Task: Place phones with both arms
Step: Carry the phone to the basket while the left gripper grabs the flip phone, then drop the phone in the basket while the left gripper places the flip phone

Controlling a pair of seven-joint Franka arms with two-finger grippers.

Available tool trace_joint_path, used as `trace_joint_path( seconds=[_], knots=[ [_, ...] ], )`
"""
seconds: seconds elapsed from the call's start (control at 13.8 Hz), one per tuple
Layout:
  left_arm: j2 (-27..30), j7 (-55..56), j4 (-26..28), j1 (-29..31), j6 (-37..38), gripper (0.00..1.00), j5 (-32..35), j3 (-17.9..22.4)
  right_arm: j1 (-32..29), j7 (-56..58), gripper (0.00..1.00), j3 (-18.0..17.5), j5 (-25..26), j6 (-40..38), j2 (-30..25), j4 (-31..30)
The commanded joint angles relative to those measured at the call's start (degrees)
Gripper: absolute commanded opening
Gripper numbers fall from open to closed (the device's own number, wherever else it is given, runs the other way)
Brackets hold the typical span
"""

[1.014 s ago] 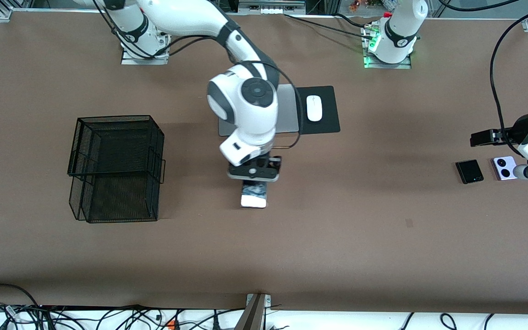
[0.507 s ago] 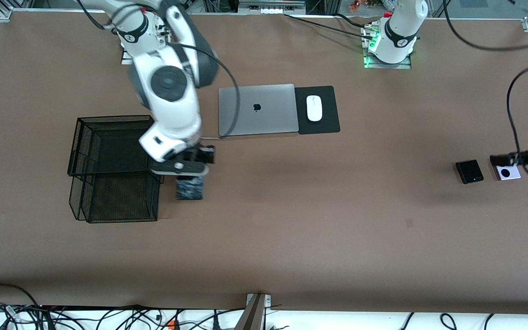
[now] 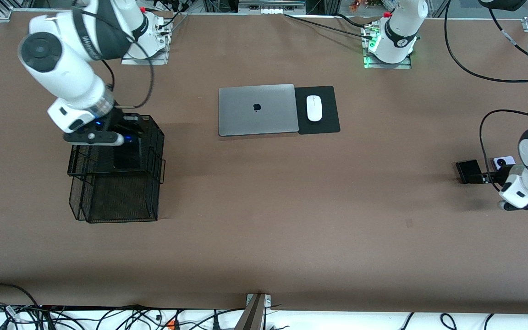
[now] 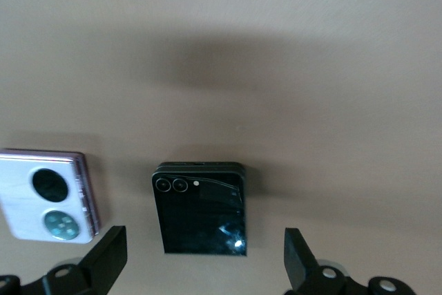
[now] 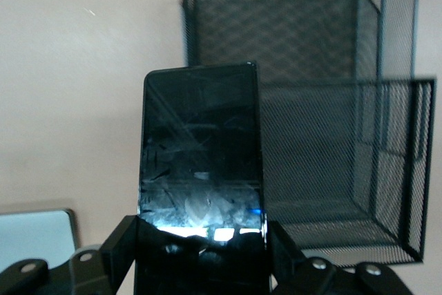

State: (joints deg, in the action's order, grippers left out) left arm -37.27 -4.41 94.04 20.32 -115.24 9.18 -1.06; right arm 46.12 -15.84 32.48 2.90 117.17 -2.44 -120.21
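My right gripper hangs over the upper tier of the black mesh basket, shut on the long black phone. In the right wrist view that phone juts out from the right gripper, its lit screen edge between the fingers, with the basket below it. At the left arm's end of the table, the small black folded phone and the lilac-white phone lie side by side. My left gripper hovers open over the folded phone. Its fingers stand either side, and the lilac-white phone lies just outside them.
A shut silver laptop lies mid-table toward the arms' bases. Beside it a white mouse rests on a black pad. Cables run along the table's front edge. A corner of the laptop shows in the right wrist view.
The right arm has swung from mid-table to over the basket, carrying the long black phone. The left arm's hand has shifted from beside the lilac-white phone to over the black folded one.
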Motion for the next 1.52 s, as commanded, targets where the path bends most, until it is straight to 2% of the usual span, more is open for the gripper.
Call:
trace_joint_path(
  seconds=[0.0, 0.22, 0.51, 0.65, 0.72, 0.8, 1.09, 1.3, 1.45],
  knots=[
    [3.6, -1.0, 8.2, 2.8, -5.2, 1.0, 0.7, -1.6, 0.8, 2.4, 0.51, 3.6, -0.3, 3.9, -5.6, -8.4],
    [4.0, -1.1, 13.6, 3.7, -11.6, 1.0, 0.0, -1.7, 0.8, 2.3, 0.51, 4.7, -0.4, 4.0, -4.1, -9.8],
    [3.5, -1.1, 14.6, 3.9, -15.4, 1.0, -0.4, -1.7, 0.8, 2.3, 0.51, 6.4, -0.2, 2.5, -4.1, -9.7],
    [3.6, -1.3, 14.1, 3.8, -15.3, 0.68, -0.3, -1.7, 0.8, 2.5, 0.51, 6.7, -0.2, 3.1, -3.4, -9.7],
    [3.6, -1.3, 14.0, 3.8, -15.3, 0.48, -0.3, -1.7, 0.7, 2.5, 0.51, 6.7, -0.2, 3.7, -3.1, -9.7],
    [3.6, -1.3, 14.0, 3.8, -15.2, 0.38, -0.3, -1.7, 0.8, 2.6, 0.51, 6.7, -0.2, 4.9, -2.5, -9.7],
    [5.9, -1.0, 13.1, 3.1, -11.9, 0.38, -0.3, -2.5, 1.0, 2.5, 0.51, 6.6, -0.4, 9.2, 1.4, -9.9],
    [7.3, -0.7, 5.6, 3.1, 0.8, 0.38, -0.3, -6.7, 1.5, 2.6, 0.51, 6.3, -2.3, 12.5, 4.4, -10.0],
    [7.3, -0.5, 0.8, 2.8, 5.5, 0.38, -0.3, -10.3, 2.7, 2.6, 0.51, 5.8, -4.6, 13.6, 5.7, -9.9]
  ],
)
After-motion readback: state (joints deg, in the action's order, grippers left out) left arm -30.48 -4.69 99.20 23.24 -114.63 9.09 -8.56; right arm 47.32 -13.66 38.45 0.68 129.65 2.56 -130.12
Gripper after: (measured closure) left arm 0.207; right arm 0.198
